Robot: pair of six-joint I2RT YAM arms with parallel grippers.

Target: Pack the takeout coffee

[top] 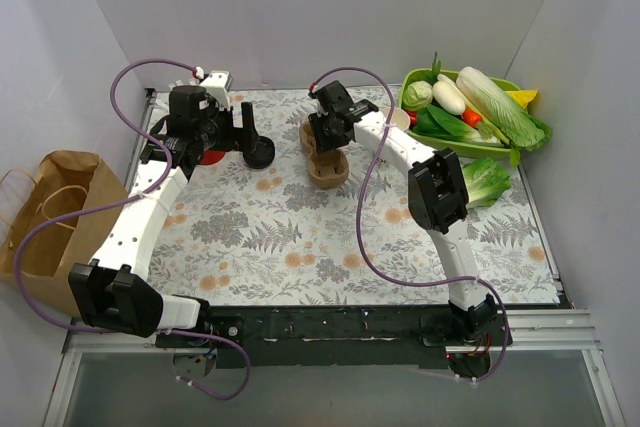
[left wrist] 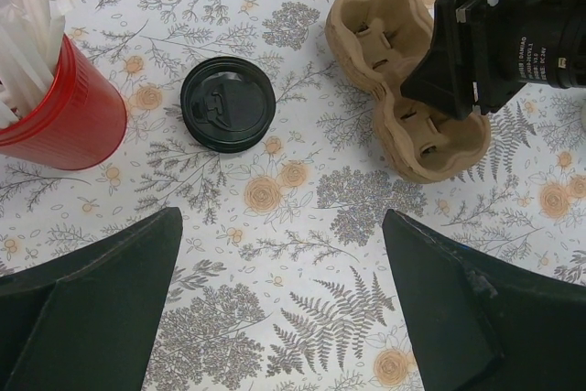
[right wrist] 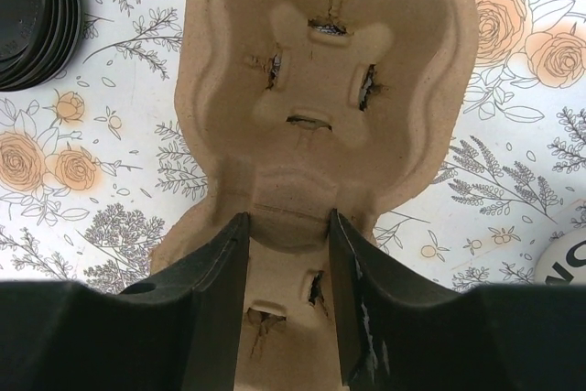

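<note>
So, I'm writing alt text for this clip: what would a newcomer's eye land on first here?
The tan pulp carrier sits mid-table on the flowered cloth, with the right end effector pinching its middle ridge. Next come the black lid left of it, near the open left end effector, and the green tray of vegetables at the far right corner.

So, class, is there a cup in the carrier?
No, both pockets of the carrier show bare pulp with nothing in them.
</note>
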